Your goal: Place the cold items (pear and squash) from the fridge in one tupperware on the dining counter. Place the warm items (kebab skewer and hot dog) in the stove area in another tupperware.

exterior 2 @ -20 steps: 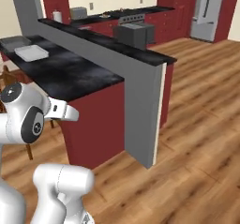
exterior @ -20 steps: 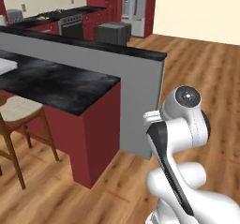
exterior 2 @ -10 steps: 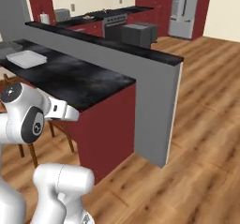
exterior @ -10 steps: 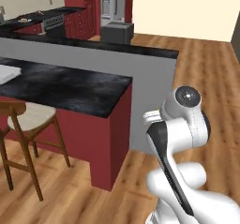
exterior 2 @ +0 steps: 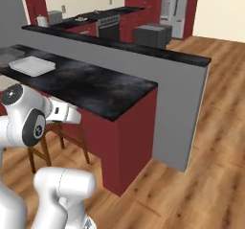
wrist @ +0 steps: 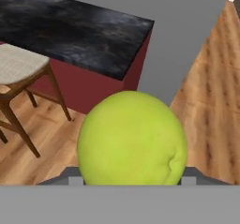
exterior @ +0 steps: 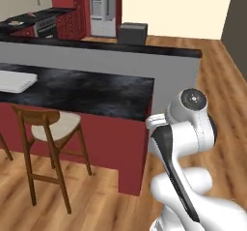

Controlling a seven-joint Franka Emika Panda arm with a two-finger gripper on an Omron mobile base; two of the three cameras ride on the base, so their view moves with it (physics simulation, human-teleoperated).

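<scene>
Counter [exterior: 87,87], black and marbled, close ahead, with stool [exterior: 50,128] tucked beneath. Pale shallow tray [exterior 2: 32,65] resting on top, toward far end. Pear [wrist: 132,141] clamped in gripper [wrist: 126,180], carried low beside counter corner. Transport step, judging by this; next, reaching the deeper tub and releasing inside.

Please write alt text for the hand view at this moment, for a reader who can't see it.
A yellow-green pear sits close in front of the hand camera, held in the gripper. Beyond it the corner of the glossy black dining counter on its dark red base, a wooden stool with a pale seat tucked beside it, and wood flooring.
</scene>
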